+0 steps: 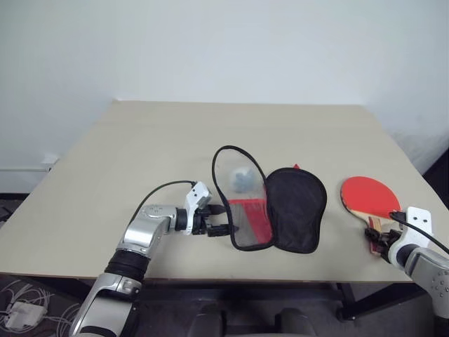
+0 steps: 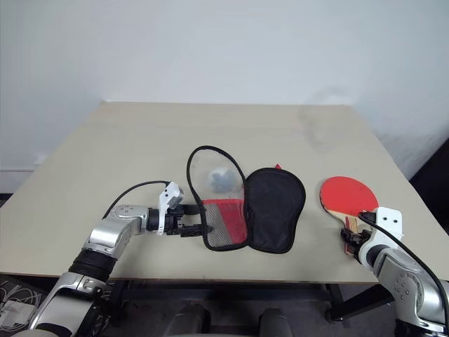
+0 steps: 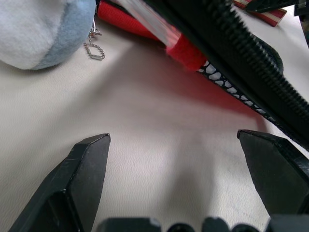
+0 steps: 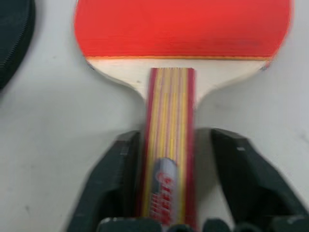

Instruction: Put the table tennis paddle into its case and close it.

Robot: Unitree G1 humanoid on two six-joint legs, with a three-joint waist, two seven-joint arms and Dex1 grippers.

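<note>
The table tennis paddle lies flat on the table at the right, red face up, with its wooden handle pointing toward me. My right gripper is closing on that handle, one finger on each side. The case lies unzipped in the middle. Its black half rests flat, and its mesh and clear-pocket half stands up on edge. My left gripper is open just left of the raised half, low over the table and holding nothing.
A pale blue-and-white soft thing on a bead chain lies by the case's red lining. The beige table has free room to the left and behind. Its front edge runs close under both grippers, and its right edge is near the paddle.
</note>
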